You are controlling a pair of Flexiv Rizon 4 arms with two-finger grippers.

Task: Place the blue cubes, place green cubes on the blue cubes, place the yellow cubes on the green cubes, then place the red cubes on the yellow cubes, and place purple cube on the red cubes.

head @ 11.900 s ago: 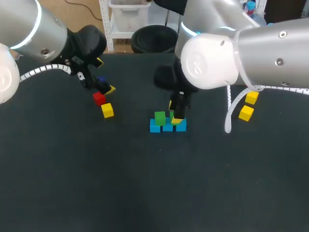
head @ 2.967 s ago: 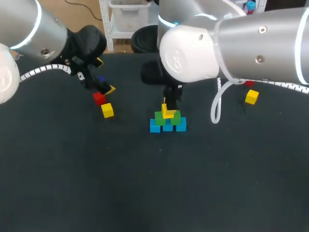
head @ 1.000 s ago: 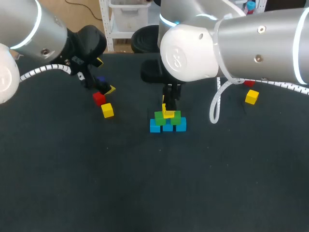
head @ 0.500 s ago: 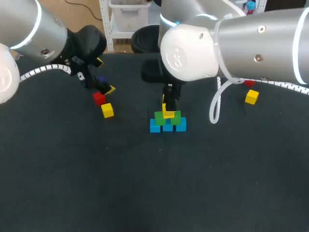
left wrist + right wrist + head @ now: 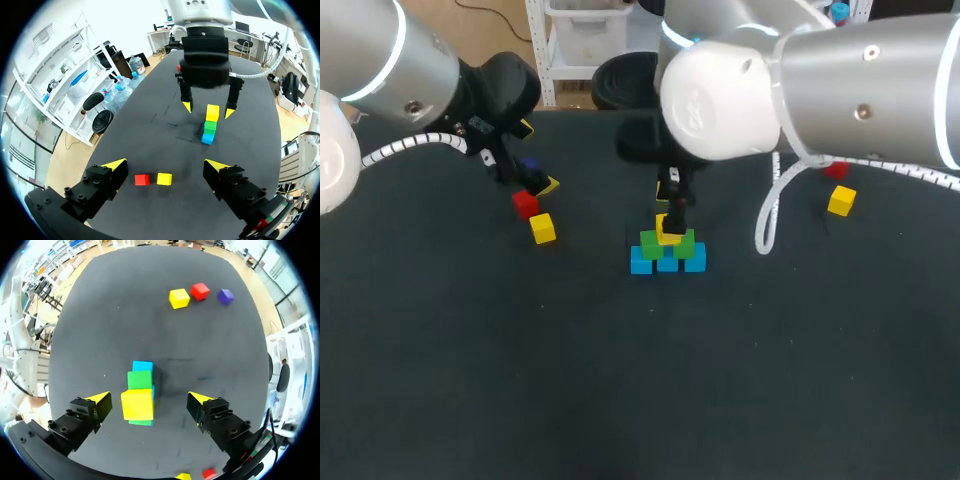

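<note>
Head view: your right hand (image 5: pixel 671 203) hangs spread, empty, just above the yellow cube (image 5: pixel 667 234) topping the centre stack (image 5: pixel 667 252).
Left wrist: left hand (image 5: pixel 166 165) spread, empty; red cube (image 5: pixel 142 179) ahead between its fingers.
Right wrist: cubes judged light, rigid; grip opposite flat faces.

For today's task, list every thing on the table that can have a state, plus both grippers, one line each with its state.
blue cubes, in a row on the table.
green cubes, stacked on the blue cubes.
stacked yellow cube, on the green cubes, not gripped.
right gripper, open, fingers clear of that cube.
left gripper, open, empty, above a loose red cube and a loose yellow cube.
purple cube, loose on the table.
</note>
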